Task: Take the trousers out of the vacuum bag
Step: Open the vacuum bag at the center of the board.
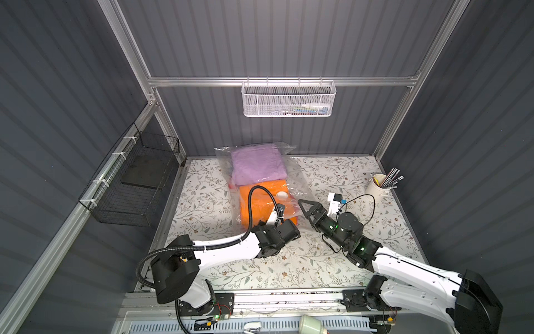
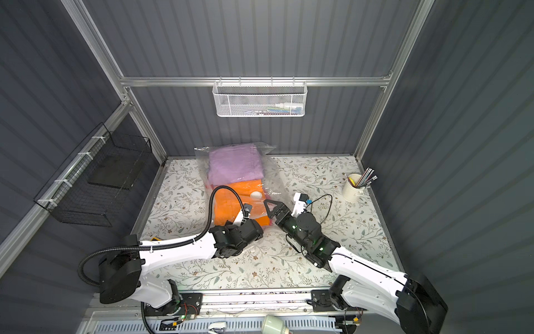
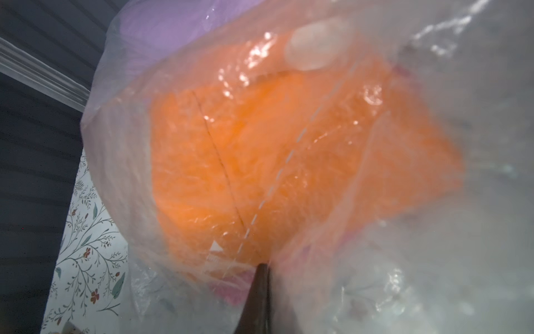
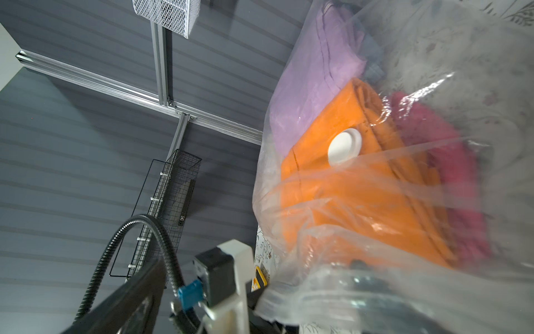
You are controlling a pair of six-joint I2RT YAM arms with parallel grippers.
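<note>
The vacuum bag [image 1: 291, 173] [image 2: 271, 176] lies lengthwise on the flowered table, its white valve disc [image 1: 282, 195] [image 4: 344, 147] on top. Inside, lilac trousers [image 1: 257, 166] [image 4: 312, 86] fill the far end. Orange trousers [image 1: 265, 199] [image 3: 260, 144] lie nearer, with a deep pink-red garment [image 4: 450, 173] beside them. My left gripper [image 3: 261, 269] is at the bag's near end, jaws shut with crinkled plastic gathered at their tips. In the top views its wrist hides it. My right gripper [image 1: 302, 209] [image 2: 268, 208] stands open at the bag's near right edge, close to the valve.
A white cup of pencils [image 1: 377, 185] stands at the table's right edge. A black wire basket [image 1: 135, 185] hangs on the left wall. On the back rail hangs a white mesh basket [image 1: 289, 99]. The left arm's black cable [image 1: 254, 202] loops over the bag.
</note>
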